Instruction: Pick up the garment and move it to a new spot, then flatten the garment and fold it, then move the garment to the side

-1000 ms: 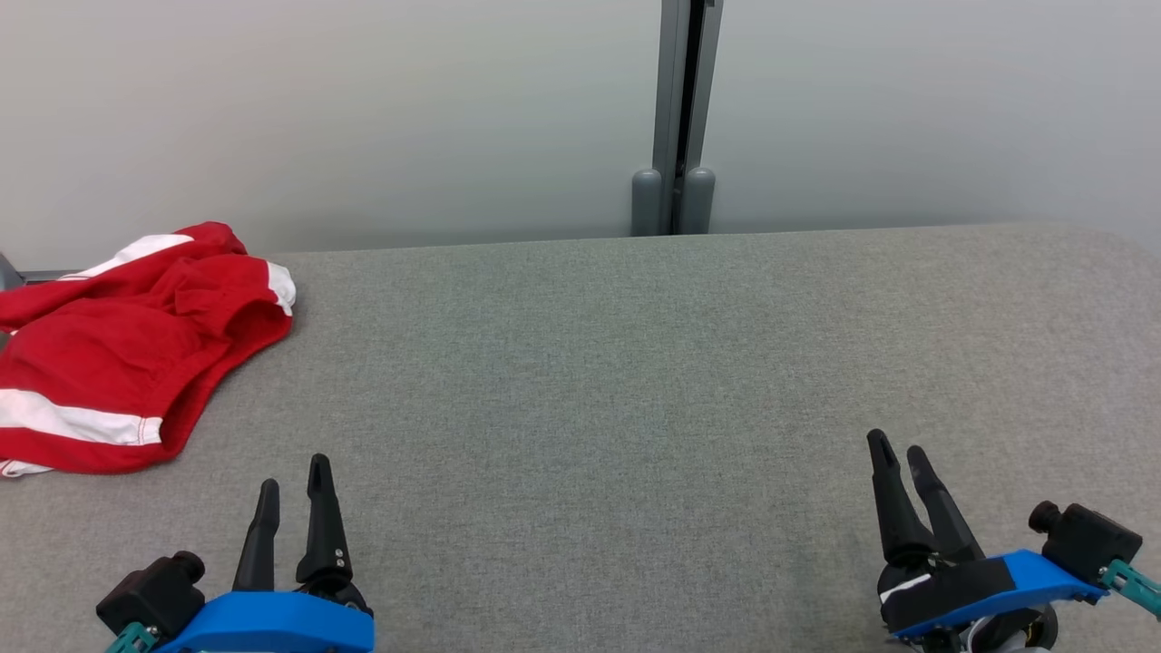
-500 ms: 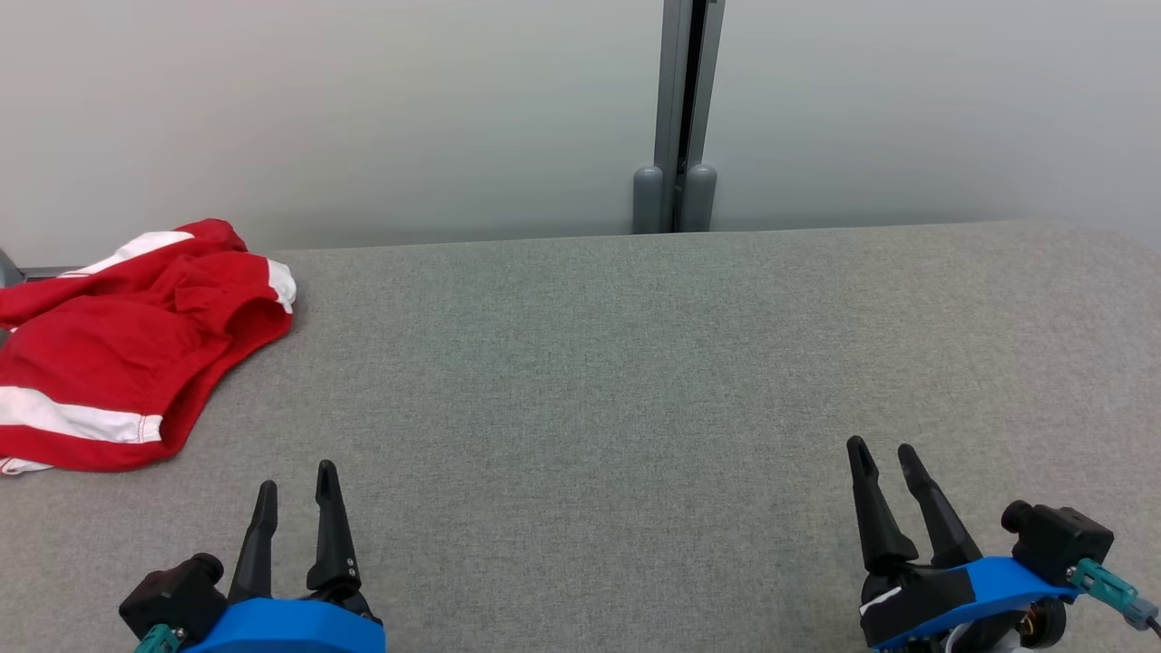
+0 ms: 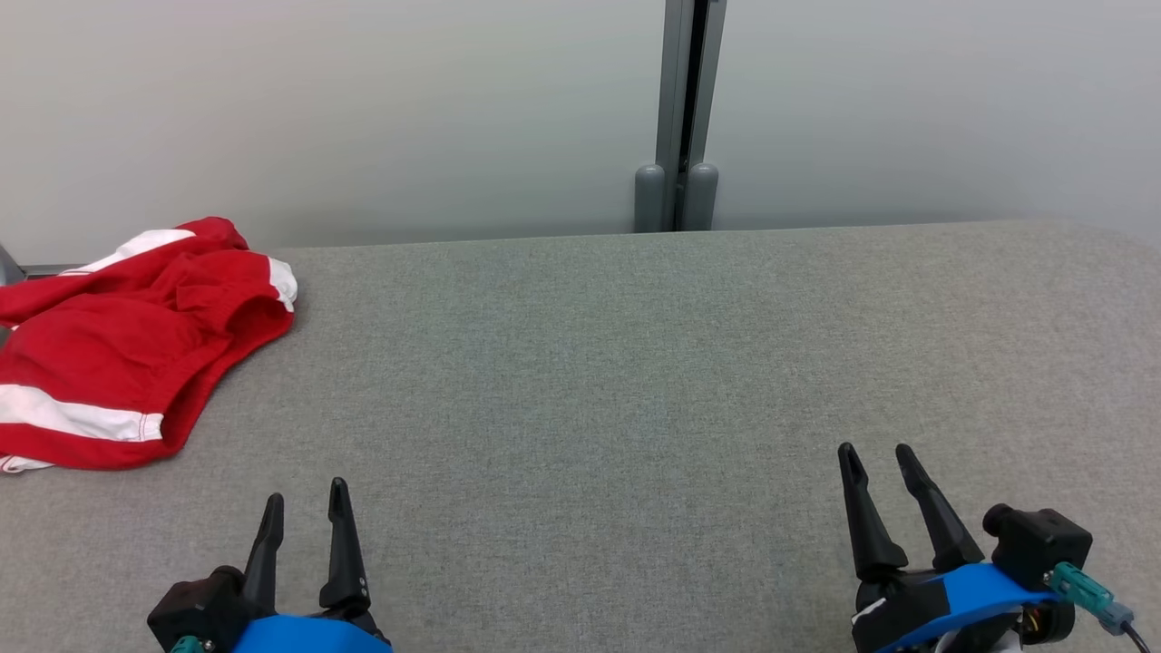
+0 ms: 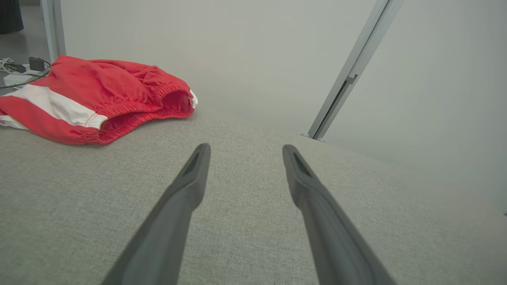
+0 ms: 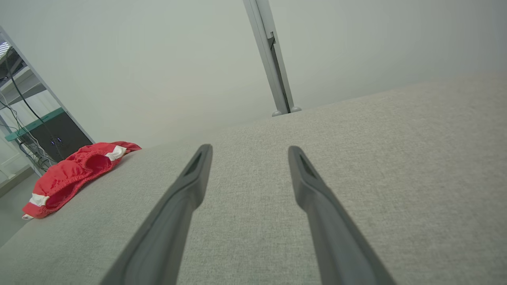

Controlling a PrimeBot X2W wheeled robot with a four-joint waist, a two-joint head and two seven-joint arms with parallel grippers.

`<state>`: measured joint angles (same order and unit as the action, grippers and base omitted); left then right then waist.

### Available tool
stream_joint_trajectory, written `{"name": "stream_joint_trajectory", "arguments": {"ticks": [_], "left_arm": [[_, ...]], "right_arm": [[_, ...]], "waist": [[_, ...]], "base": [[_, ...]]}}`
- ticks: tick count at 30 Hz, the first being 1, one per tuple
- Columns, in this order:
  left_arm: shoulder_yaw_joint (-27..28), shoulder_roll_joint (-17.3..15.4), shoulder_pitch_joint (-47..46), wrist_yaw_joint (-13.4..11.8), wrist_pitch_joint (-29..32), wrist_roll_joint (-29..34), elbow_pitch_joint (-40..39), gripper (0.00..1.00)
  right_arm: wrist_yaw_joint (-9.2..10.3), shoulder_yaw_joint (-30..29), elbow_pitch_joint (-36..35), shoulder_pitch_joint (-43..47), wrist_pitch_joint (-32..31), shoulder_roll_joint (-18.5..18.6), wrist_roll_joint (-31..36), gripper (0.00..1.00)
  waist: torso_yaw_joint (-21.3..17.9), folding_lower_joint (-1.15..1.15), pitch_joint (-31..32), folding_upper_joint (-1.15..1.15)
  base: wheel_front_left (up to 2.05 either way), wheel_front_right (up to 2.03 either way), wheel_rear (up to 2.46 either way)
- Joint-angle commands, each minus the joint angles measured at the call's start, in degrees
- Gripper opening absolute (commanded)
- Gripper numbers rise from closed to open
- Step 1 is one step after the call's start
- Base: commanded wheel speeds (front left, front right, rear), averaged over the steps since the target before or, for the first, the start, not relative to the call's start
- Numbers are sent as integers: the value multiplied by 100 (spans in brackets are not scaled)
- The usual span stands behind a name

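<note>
The garment (image 3: 118, 349) is a pair of red shorts with white stripes and an elastic waistband, lying crumpled at the far left of the grey table (image 3: 635, 363), partly past the picture's left edge. It also lies at the upper left of the left wrist view (image 4: 91, 95) and small at the left of the right wrist view (image 5: 75, 174). My left gripper (image 3: 307, 512) stands open at the lower left, well short of the shorts, with nothing between its fingers (image 4: 186, 190). My right gripper (image 3: 878, 464) is open and empty at the lower right, far from the garment.
A pale wall runs behind the table, with a grey vertical post (image 3: 676, 118) at its middle. Cables and a small adapter (image 4: 35, 63) lie on the floor beyond the shorts. A rack with dark equipment (image 5: 51, 138) stands off the table's left end.
Both grippers have drawn back toward the bottom of the head view, the left also shifting slightly right and the right slightly left. The shorts have not moved.
</note>
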<state>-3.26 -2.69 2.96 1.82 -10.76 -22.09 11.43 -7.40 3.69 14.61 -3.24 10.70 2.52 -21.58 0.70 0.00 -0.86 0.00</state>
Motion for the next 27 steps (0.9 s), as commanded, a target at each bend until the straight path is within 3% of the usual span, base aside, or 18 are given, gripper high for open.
{"name": "stream_joint_trajectory", "arguments": {"ticks": [1,27], "left_arm": [[-18,-27,14,11,-53,119,22,100],[-44,-27,116,-13,-342,975,150,100]], "right_arm": [[-12,18,-13,-62,61,45,158,100],[-9,41,11,-32,350,51,1289,100]], "waist": [[3,0,0,0],[28,0,-25,0]], "base": [[0,0,0],[0,0,0]]}}
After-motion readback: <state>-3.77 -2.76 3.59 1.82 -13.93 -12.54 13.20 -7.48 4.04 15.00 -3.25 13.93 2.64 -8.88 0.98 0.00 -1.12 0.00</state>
